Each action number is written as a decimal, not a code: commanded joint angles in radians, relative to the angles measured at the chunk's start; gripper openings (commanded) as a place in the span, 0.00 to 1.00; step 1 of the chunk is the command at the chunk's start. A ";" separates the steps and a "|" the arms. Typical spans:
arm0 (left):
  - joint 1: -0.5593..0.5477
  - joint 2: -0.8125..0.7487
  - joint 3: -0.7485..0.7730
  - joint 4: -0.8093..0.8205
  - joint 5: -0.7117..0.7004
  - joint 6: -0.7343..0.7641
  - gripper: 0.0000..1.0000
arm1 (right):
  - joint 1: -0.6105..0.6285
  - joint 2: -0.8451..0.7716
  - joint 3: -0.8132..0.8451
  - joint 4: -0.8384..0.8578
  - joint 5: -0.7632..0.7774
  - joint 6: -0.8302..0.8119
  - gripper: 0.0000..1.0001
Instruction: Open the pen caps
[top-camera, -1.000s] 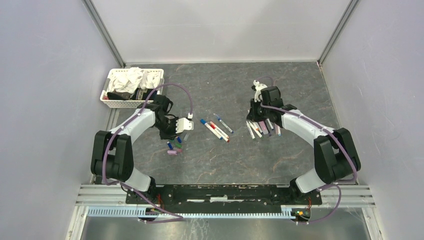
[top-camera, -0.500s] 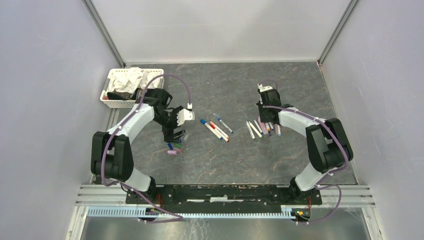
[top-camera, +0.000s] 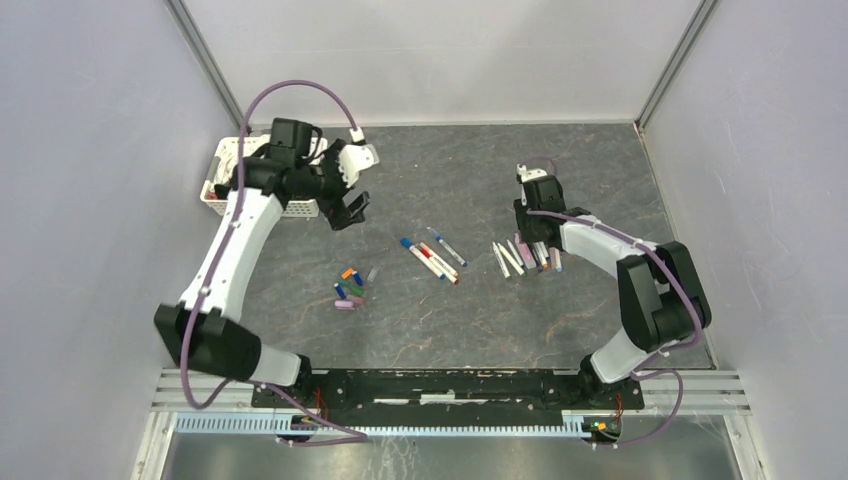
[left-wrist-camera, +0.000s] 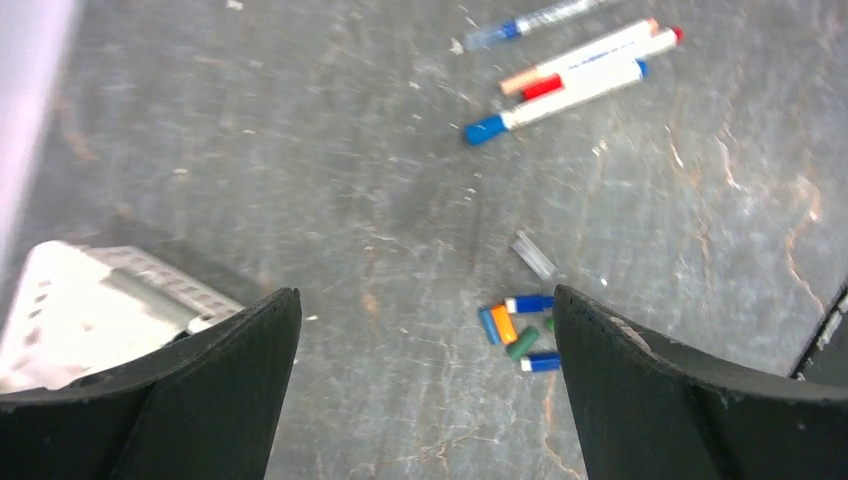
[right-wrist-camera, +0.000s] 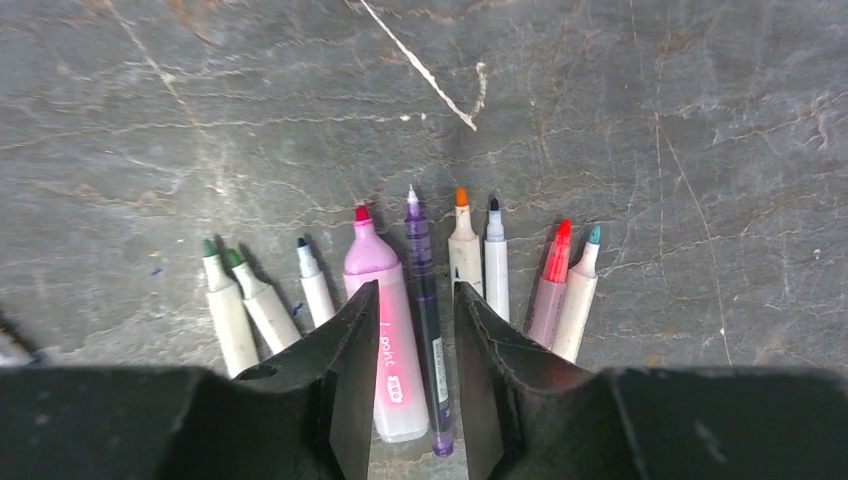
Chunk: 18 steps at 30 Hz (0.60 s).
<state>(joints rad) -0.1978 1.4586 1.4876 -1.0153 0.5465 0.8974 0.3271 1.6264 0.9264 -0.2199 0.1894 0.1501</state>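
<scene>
Several loose pen caps (top-camera: 349, 288) in blue, orange, green and pink lie in a small pile left of centre; the left wrist view shows these caps (left-wrist-camera: 515, 325) by my right finger. Four capped pens (top-camera: 432, 255) lie mid-table. A row of uncapped pens (top-camera: 522, 256) lies to the right. My left gripper (top-camera: 352, 211) hangs open and empty, high beside the basket. My right gripper (right-wrist-camera: 415, 290) is low over the row, open. Between its jaws a thin purple pen (right-wrist-camera: 428, 320) and a pink marker (right-wrist-camera: 388, 330) rest on the table.
A white basket (top-camera: 222, 205) holding cloths stands at the back left, just behind my left gripper. A clear cap (top-camera: 372, 273) lies beside the coloured pile. Grey walls close in the table on three sides.
My left gripper opened wide, rose and swung back-left from the cap pile toward the basket; an orange cap now shows in the pile. My right gripper's jaws spread apart over the pen row.
</scene>
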 joint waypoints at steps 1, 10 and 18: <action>0.005 -0.133 0.022 0.140 -0.077 -0.237 1.00 | 0.040 -0.094 0.028 0.040 -0.072 0.025 0.38; 0.004 -0.192 -0.135 0.159 -0.044 -0.248 0.93 | 0.353 0.001 0.136 0.076 -0.251 -0.054 0.45; 0.005 -0.213 -0.163 0.116 -0.034 -0.212 0.97 | 0.477 0.148 0.216 0.086 -0.257 -0.045 0.43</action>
<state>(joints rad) -0.1974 1.2659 1.3182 -0.8696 0.4751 0.6857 0.7898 1.7275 1.0924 -0.1558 -0.0540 0.1139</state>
